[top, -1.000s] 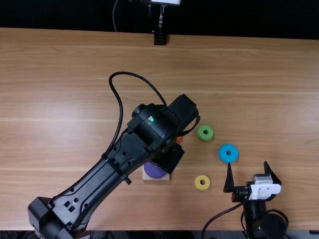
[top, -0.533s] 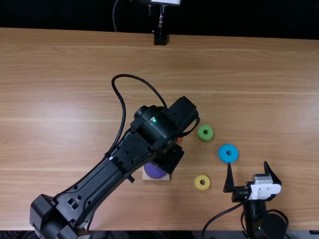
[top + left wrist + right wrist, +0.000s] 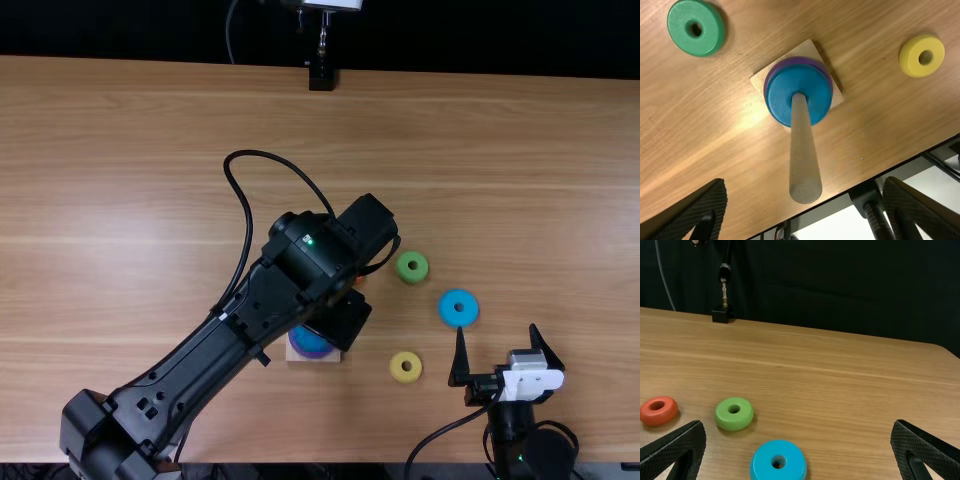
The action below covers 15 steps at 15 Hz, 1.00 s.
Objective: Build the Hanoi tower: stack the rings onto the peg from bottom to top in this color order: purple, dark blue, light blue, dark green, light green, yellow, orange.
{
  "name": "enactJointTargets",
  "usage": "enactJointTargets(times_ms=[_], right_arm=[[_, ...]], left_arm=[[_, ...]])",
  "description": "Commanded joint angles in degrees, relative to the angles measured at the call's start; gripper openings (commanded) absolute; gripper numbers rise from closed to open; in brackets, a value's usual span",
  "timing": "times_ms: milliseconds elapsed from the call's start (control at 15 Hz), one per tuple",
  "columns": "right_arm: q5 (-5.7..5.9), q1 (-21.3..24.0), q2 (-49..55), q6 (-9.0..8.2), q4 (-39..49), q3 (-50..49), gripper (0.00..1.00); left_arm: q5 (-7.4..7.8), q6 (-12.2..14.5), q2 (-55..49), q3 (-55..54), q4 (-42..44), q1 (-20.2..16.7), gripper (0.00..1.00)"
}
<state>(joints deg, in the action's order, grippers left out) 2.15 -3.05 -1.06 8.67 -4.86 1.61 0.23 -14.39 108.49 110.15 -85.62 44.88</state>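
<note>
Left gripper [image 3: 340,318] with fingers spread above pale cylindrical peg [image 3: 802,150], round dark blue ring [image 3: 779,92] over purple ring [image 3: 801,61] around it, square wooden base [image 3: 836,98] beneath, right gripper [image 3: 496,328] with fingers apart by near edge of wooden table [image 3: 150,250].

orange ring [image 3: 659,415] | light green ring [image 3: 734,421] | light blue ring [image 3: 778,448] | right gripper [image 3: 497,331] spread | backdrop [image 3: 840,285] maybe cloth

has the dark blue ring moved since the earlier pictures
Yes, apparently downward: in the top view, the dark blue ring now covers most of the purple ring, which showed uncovered there before, on the unmoved wooden base.
</note>
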Motion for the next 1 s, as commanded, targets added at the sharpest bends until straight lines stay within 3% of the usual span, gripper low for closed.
enactJointTargets(times_ms=[0,200,467,667,933], right_arm=[[0.59,0.59,1.06,-0.33,-0.68,-0.73,1.0],[0.48,0.59,1.06,-0.33,-0.68,-0.73,1.0],[0.59,0.59,1.06,-0.33,-0.68,-0.73,1.0],[0.48,0.59,1.06,-0.33,-0.68,-0.73,1.0],[0.59,0.68,1.06,-0.33,-0.68,-0.73,1.0]], left_arm=[[-0.12,-0.27,0.94,-1.78,-0.12,-0.94,1.0],[-0.23,-0.06,0.41,-1.43,-0.12,-1.2,1.0],[-0.12,0.15,-1.0,2.97,2.83,-4.72,1.0],[-0.12,0.15,-10.49,0.77,18.44,-9.2,1.0],[-0.23,-0.06,-26.48,-17.6,38.37,-20.01,1.0]])
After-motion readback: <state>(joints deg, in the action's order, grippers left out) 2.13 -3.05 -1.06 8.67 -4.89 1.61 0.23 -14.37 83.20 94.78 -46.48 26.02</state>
